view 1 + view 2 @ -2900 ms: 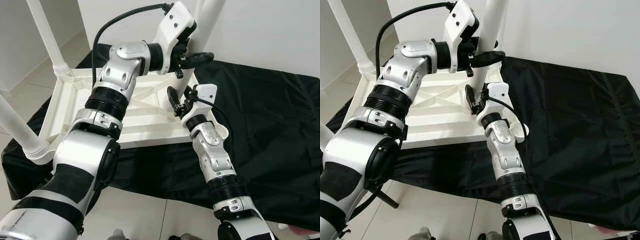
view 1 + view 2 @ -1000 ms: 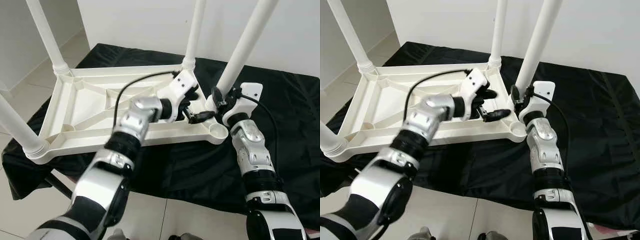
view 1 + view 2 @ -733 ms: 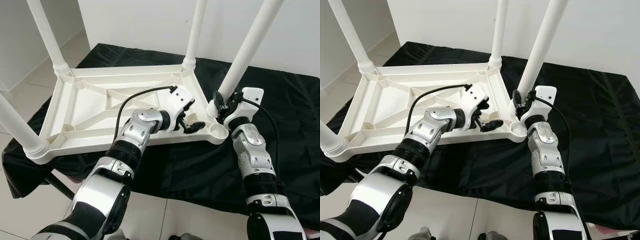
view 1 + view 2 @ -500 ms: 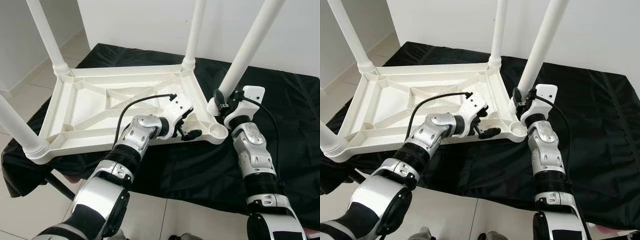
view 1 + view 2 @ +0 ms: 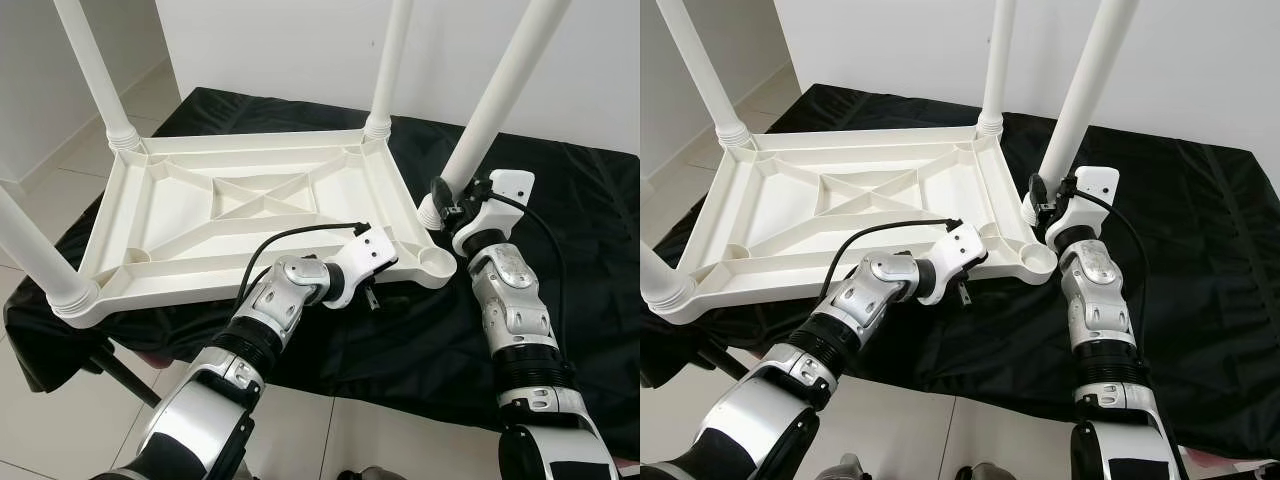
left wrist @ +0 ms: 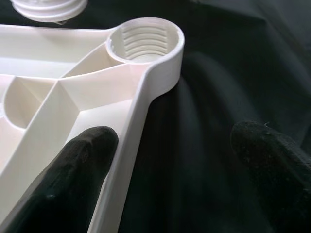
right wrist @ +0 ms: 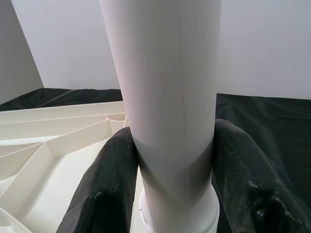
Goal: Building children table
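White plastic tabletop (image 5: 230,215) lies upside down on a black cloth (image 5: 560,260) spread over the counter, ribbed underside facing up. Three white legs rise from it: far-left leg (image 5: 95,70), far-right leg (image 5: 388,60), near-left leg (image 5: 30,250); a fourth leg (image 5: 500,95) is standing beside the near-right corner, leaning slightly to the right.

Right claw (image 5: 450,200) is clenched around the base of that fourth leg; the right wrist view shows both black fingers (image 7: 109,189) pressed against the white tube on either side, just above its threaded collar. The leg's foot sits just beside the tabletop's rim, next to the corner socket (image 5: 437,265), not in it. The socket is an open round cup with thread ridges inside, plain in the left wrist view (image 6: 146,41).

Left claw (image 5: 372,292) hangs at the near edge of the tabletop, close to that same corner, fingers spread and gripping nothing. In the left wrist view one finger (image 6: 73,174) lies over the ribbed white underside and the other over the black cloth, the tabletop's rim running between them. Whether either finger touches the plastic cannot be told.

Pale tiled floor (image 5: 60,420) shows below the counter's near edge; white wall (image 5: 300,40) stands behind.
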You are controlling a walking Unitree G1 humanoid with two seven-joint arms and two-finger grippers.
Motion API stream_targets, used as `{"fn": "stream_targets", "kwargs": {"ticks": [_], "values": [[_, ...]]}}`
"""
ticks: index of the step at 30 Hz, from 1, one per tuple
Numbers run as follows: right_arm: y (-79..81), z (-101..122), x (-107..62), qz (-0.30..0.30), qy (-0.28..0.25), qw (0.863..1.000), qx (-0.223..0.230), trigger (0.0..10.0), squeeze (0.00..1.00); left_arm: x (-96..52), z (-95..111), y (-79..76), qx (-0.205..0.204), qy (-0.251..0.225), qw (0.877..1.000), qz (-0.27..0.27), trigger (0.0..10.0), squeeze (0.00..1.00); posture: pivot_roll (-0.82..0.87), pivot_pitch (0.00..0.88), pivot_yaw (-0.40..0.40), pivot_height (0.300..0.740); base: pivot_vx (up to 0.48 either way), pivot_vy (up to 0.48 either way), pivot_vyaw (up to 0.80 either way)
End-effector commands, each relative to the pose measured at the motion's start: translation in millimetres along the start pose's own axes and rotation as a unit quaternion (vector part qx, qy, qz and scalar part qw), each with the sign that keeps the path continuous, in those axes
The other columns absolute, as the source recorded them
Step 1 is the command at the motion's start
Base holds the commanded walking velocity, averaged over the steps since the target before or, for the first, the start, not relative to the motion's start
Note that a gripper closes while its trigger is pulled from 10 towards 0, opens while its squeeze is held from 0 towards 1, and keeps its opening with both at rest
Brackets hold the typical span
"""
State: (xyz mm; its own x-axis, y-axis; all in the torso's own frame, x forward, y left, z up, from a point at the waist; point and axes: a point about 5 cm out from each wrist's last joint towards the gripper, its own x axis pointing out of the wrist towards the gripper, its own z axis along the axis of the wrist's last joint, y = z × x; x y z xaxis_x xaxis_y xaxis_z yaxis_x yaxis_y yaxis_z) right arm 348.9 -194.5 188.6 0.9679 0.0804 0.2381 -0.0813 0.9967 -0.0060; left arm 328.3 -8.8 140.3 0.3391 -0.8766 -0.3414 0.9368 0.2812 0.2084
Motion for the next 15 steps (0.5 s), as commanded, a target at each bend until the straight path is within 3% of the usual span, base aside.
{"fn": "stream_targets", "kwargs": {"ticks": [1,15], "values": [[2.0,5.8,3.3,0.007,-0.009,1.000,-0.002,10.0,0.00,0.8,-1.8,-2.9,0.016,0.009,1.000,-0.009,10.0,0.00,-0.04,0.000,-0.033,0.740,0.000,0.000,0.00],[4.9,5.3,-0.2,0.013,-0.010,1.000,-0.001,10.0,0.00,1.8,-10.9,4.8,0.001,0.044,0.999,0.029,10.0,0.00,-0.05,0.000,-0.023,0.740,0.000,0.000,0.00]]}}
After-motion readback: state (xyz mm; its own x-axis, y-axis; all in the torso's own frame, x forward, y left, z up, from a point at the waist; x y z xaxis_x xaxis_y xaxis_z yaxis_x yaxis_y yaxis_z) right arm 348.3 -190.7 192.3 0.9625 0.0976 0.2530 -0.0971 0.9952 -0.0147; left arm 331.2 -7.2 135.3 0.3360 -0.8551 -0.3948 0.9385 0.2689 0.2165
